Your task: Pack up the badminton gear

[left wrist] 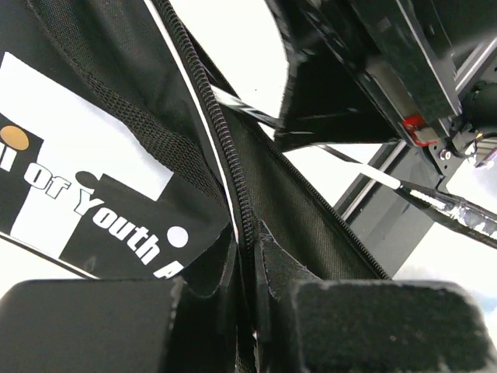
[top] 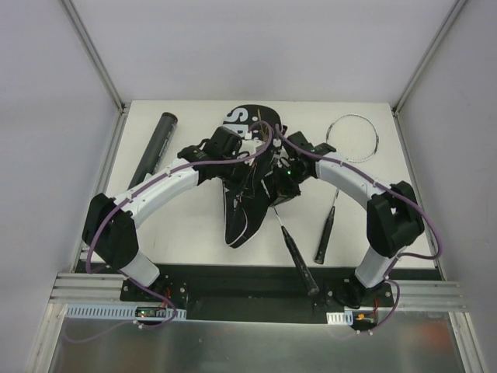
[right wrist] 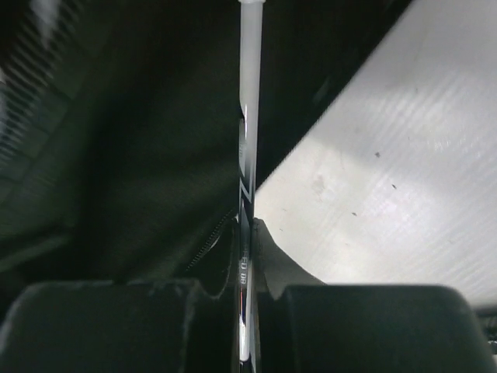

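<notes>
The black bag (top: 247, 203) with white lettering lies mid-table, lifted and held apart. My left gripper (top: 220, 148) is shut on its zipper edge (left wrist: 233, 171), pinched between the pads at the left gripper's tips (left wrist: 250, 260). My right gripper (top: 286, 172) is shut on the thin silver shaft (right wrist: 250, 101) of one racket, clamped at the right gripper's tips (right wrist: 247, 260). That racket's black handle (top: 300, 263) points toward the near edge, and its head is hidden in the bag (right wrist: 116, 155). A second racket (top: 353, 138) lies flat at the right. The long black tube (top: 155, 148) lies at the left.
The second racket's black handle (top: 324, 242) lies close to the right arm's base. The tube runs along the table's left edge (top: 116, 155). White walls and metal frame posts surround the table. Bare white tabletop (right wrist: 404, 155) shows beside the bag.
</notes>
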`<move>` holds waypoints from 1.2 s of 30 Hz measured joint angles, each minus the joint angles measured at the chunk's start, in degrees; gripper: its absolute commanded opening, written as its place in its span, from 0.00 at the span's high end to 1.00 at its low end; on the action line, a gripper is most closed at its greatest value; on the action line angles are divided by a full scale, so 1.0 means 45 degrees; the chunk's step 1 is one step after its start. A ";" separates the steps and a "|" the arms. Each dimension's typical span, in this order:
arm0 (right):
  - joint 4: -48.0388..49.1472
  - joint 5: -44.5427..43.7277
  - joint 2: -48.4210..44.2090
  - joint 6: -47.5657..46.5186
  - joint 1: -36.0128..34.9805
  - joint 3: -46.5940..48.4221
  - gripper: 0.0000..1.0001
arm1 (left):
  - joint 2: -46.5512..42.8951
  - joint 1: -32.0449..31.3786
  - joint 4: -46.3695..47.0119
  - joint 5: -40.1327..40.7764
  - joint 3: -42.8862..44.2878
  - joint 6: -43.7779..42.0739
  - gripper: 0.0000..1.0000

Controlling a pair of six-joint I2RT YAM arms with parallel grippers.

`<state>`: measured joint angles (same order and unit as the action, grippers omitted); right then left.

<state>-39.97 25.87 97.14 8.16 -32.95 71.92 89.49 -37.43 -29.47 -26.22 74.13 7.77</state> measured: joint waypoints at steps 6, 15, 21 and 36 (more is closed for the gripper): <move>0.0083 -0.0340 0.1413 0.2050 0.0068 0.2749 0.99 | -0.0146 -0.0364 0.0199 -0.0146 -0.0291 -0.0427 1.00; 0.1603 -0.1860 0.1919 0.6091 0.0126 0.2948 1.00 | -0.1409 -0.1127 0.1370 0.0505 -0.1666 -0.0126 1.00; 0.3186 -0.2472 0.2453 0.7495 0.0447 0.2647 1.00 | -0.1860 -0.1137 0.2103 0.0374 -0.2380 0.0534 1.00; 0.2448 -0.3347 0.3599 0.7966 0.0719 0.3910 1.00 | -0.2263 -0.0976 0.3167 0.0199 -0.3026 0.1083 1.00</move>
<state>-28.95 10.81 113.34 44.01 -29.71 89.52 79.31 -41.82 -15.22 -25.32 60.51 12.64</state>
